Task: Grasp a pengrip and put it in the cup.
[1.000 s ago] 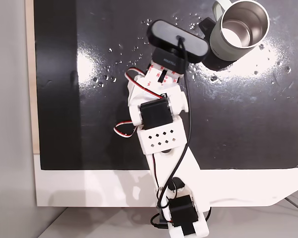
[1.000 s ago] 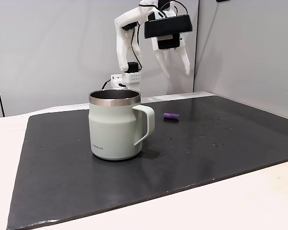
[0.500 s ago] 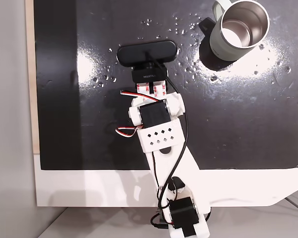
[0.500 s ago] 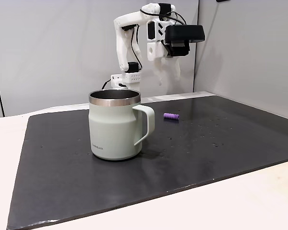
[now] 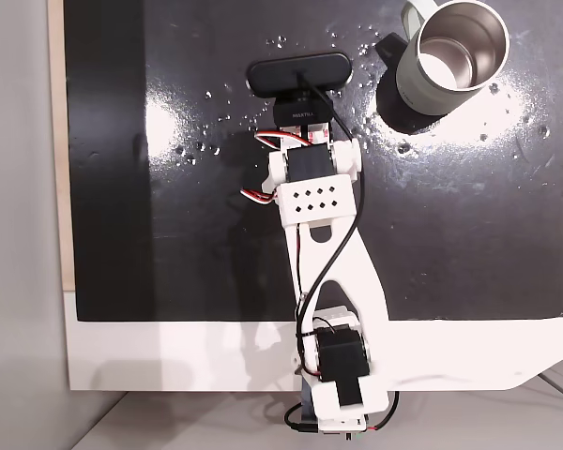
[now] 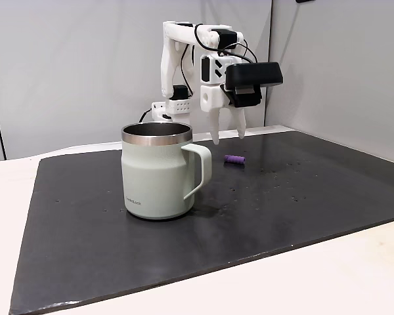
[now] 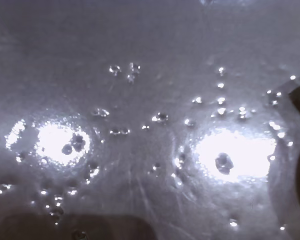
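Note:
The pengrip (image 6: 234, 159), a tiny purple ribbed cylinder, lies on the black mat (image 6: 302, 197) to the right of the cup's handle in a fixed view from the side. My gripper (image 6: 228, 138) hangs just behind and slightly left of it, fingers pointing down and open, holding nothing. The pale grey-green cup (image 6: 159, 174) stands upright near the front with its handle to the right. From above, the cup (image 5: 455, 47) is at the mat's top right, and the black wrist camera (image 5: 297, 73) covers the gripper and the pengrip.
The black mat (image 5: 469, 234) is speckled with droplets and two bright glare patches (image 7: 60, 142). The white arm (image 5: 324, 244) stretches from its base at the bottom edge. Grey walls stand behind and to the right of the table in the side view.
The arm has stretched forward and lowered. The gripper came down from high above the mat to just over it near the pengrip. Cup and pengrip have not moved.

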### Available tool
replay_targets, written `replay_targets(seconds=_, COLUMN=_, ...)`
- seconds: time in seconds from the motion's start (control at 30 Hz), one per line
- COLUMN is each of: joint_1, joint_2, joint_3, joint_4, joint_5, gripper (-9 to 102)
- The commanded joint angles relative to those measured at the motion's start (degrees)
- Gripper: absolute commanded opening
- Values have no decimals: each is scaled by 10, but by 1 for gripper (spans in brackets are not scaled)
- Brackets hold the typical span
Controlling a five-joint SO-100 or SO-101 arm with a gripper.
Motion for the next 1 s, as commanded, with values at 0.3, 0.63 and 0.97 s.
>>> replay_targets(seconds=0.3, joint_1=-6, joint_2=-73, joint_3=-15, joint_4=-60, joint_5=-6, gripper=29)
replay_targets(seconds=0.63, joint_1=-22, joint_2=-116, joint_3=1, joint_4=-107, joint_5=-4, gripper=29)
replay_targets(seconds=0.97, joint_1=-25, joint_2=-116, joint_3=54, joint_4=-150, joint_5=-3, gripper=9)
